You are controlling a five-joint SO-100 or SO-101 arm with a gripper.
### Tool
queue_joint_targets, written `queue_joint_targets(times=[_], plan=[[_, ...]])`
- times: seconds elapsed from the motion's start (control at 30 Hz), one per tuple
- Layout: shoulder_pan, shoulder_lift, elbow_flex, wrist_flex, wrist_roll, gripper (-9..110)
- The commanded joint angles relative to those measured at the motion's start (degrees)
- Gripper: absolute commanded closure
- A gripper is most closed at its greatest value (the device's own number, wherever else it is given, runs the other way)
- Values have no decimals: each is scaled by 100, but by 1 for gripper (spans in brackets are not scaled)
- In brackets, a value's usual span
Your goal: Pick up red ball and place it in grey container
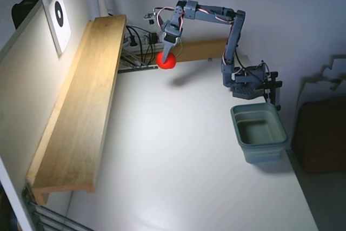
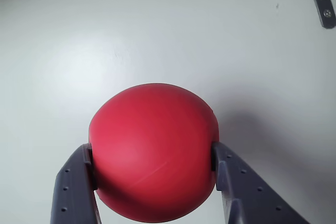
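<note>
The red ball (image 1: 167,61) hangs above the far part of the white table, held between the fingers of my gripper (image 1: 167,58). Seen from the wrist, the red ball (image 2: 153,153) fills the lower middle, and both grey fingers (image 2: 73,187) press against its sides, with my gripper (image 2: 153,156) shut on it. A shadow of the ball falls on the table to its right. The grey container (image 1: 259,132) stands empty at the right of the table, just in front of the arm's base, well away from the gripper.
A long wooden shelf (image 1: 81,106) runs along the table's left side. Cables and a power strip (image 1: 141,40) lie at the far edge behind the ball. A wooden block (image 1: 200,50) sits at the back. The arm's base (image 1: 250,85) is clamped at the right edge.
</note>
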Motion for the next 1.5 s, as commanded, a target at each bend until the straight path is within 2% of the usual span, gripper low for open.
queue_joint_targets(times=[0.0,0.23,1.47], plan=[[96,-21,-688,357,18,78],[-266,-23,-696,362,18,78],[-6524,-23,-696,362,18,78]])
